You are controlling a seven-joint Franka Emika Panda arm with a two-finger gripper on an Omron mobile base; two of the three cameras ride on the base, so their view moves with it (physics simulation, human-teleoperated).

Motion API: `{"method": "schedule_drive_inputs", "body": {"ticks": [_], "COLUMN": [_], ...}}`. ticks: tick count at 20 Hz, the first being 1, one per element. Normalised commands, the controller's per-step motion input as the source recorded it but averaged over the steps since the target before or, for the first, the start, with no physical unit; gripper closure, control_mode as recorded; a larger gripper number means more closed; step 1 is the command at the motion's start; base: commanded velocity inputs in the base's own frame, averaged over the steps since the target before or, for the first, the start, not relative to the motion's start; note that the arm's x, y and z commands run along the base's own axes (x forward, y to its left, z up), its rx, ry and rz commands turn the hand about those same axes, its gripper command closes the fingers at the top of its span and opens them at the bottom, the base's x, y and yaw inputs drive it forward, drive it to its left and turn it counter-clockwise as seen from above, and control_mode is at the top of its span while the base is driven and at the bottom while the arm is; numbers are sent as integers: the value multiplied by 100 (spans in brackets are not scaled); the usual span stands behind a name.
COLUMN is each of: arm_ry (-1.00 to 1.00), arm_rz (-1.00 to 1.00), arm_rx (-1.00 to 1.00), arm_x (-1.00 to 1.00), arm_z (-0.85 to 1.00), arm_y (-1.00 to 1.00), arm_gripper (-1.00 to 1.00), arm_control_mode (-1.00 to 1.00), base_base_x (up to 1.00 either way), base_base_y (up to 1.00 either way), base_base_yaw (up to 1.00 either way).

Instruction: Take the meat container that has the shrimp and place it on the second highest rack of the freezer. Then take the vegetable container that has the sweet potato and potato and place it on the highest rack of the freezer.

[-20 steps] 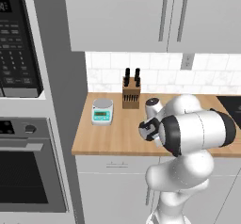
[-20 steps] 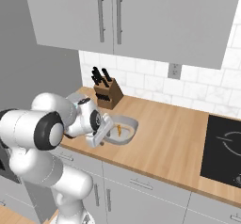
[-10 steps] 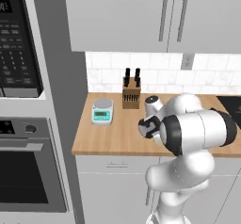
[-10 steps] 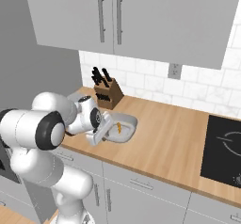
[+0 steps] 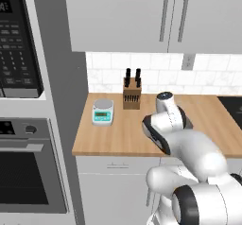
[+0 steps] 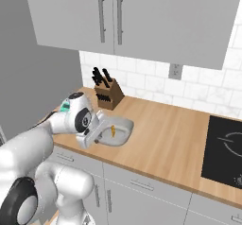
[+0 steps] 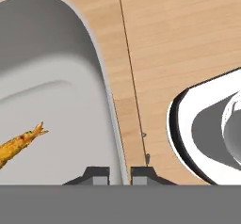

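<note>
Tray: the wide grey rounded meat container (image 6: 118, 130) sits on the wooden counter (image 6: 175, 148), near the knife block (image 6: 108, 94).
Shrimp: the small orange shrimp (image 7: 19, 144) lies loose inside; it may slide.
Gripper: the two-finger gripper (image 7: 119, 175) pinches the tray's thin rim.
Feel: probably stiff and light; keep it flat.

The worktop (image 6: 179, 143) runs along the tiled wall, under the wall cabinets (image 6: 142, 16). On it, at the back, the knife block (image 6: 108, 94) stands against the wall. In the left base view the kitchen scale (image 5: 103, 111) lies left of the knife block (image 5: 132, 95) and a little nearer the front edge. The tray (image 6: 118, 130) lies in front of the knife block, close to the front edge of the worktop. The shrimp (image 6: 113, 131) lies inside the tray. The gripper (image 7: 119, 175) sits at the rim of the tray (image 7: 56, 105), one finger inside and one outside. The hob (image 6: 226, 151) is set in the worktop far to the right. The oven (image 5: 23, 167) stands left of the worktop, with the microwave (image 5: 19, 44) above it.
</note>
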Motion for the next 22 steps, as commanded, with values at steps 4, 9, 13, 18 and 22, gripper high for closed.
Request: {"method": "schedule_drive_inputs", "body": {"ticks": [4, 9, 13, 18, 22], "arm_ry": [-16, -16, -11, -7, -14], "arm_rz": [3, 13, 22, 31, 38], "arm_rx": [10, 12, 11, 5, 0], "arm_x": [-86, -86, -74, -49, -64], "arm_z": [100, 100, 100, 98, 78], "arm_y": [0, 0, 0, 0, 0], "arm_gripper": [100, 100, 100, 100, 100], "arm_control_mode": [-100, -100, -100, -100, -100], "base_base_x": [0, 0, 0, 0, 0], "base_base_y": [0, 0, 0, 0, 0], "base_base_yaw": [0, 0, 0, 0, 0]}}
